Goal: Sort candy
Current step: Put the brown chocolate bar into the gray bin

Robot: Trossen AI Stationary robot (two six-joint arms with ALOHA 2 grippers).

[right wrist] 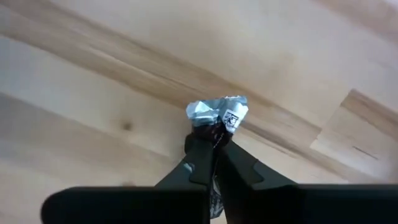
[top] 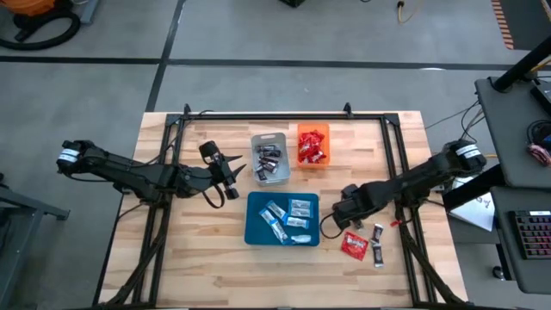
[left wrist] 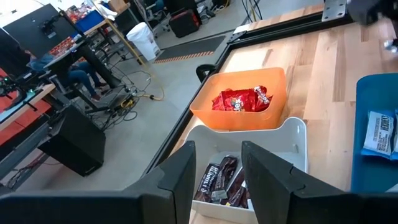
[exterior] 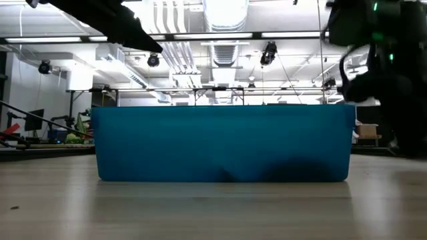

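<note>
Three trays stand mid-table: a grey tray with dark mini bars, an orange tray with red packets, and a blue tray with blue-and-white bars. My left gripper is open and hovers just left of the grey tray. In the left wrist view the left gripper points at that tray. My right gripper is right of the blue tray, shut on a dark bar with a silver end. A red packet and two dark bars lie loose on the wood. My right gripper pinches the dark bar between its two fingertips, coming from above and pointing down. The bar's crumpled silver wrapper end sticks out beyond the tips. Whether the bar is clear of the table I cannot tell.
A black frame rail runs round the table's far and side edges. In the low view the blue tray's wall fills the middle. Bare wood lies along the near edge and left of the trays.
</note>
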